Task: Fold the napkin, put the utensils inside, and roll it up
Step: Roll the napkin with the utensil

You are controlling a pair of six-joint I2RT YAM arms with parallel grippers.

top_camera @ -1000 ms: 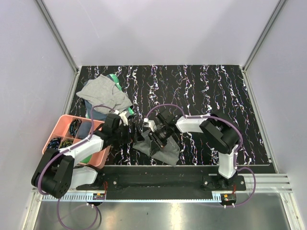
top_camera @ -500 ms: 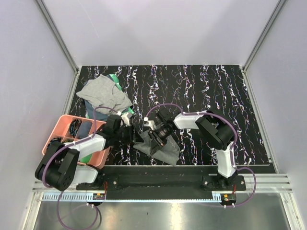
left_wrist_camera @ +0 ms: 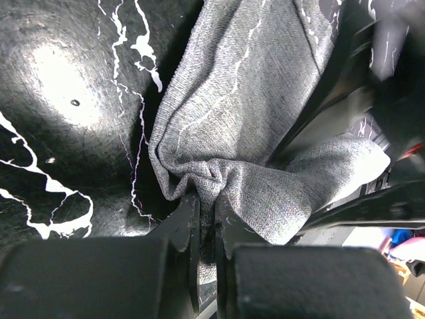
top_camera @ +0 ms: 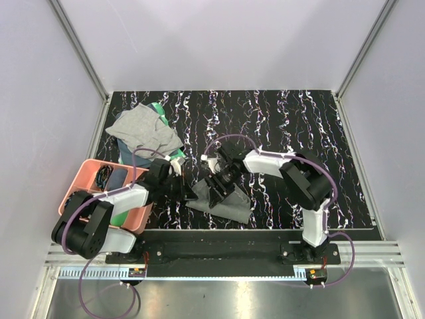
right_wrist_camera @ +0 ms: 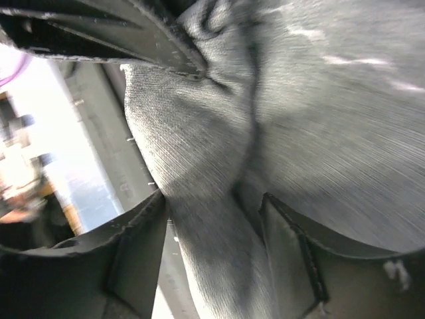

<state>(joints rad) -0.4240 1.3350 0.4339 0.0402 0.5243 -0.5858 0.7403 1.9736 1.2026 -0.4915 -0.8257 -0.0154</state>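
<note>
The dark grey napkin (top_camera: 226,205) lies crumpled on the marbled black table near its front edge, between the two arms. My left gripper (top_camera: 188,193) is at the napkin's left corner. In the left wrist view the gripper (left_wrist_camera: 207,203) is shut on a bunched fold of the napkin (left_wrist_camera: 246,100). My right gripper (top_camera: 216,185) hangs over the cloth's middle. Its jaws (right_wrist_camera: 212,222) stand apart, and a ridge of the napkin (right_wrist_camera: 319,119) runs loosely between them. The utensils are out of view.
A pink compartment tray (top_camera: 85,174) sits at the left, beside the left arm. A lighter grey cloth (top_camera: 143,129) over a green item lies at the back left. The table's front edge and a black rail (top_camera: 219,249) run just in front of the napkin.
My left gripper has shut on the napkin's left corner. My right gripper has opened its jaws, let go of the cloth and moved slightly toward the back of the table.
</note>
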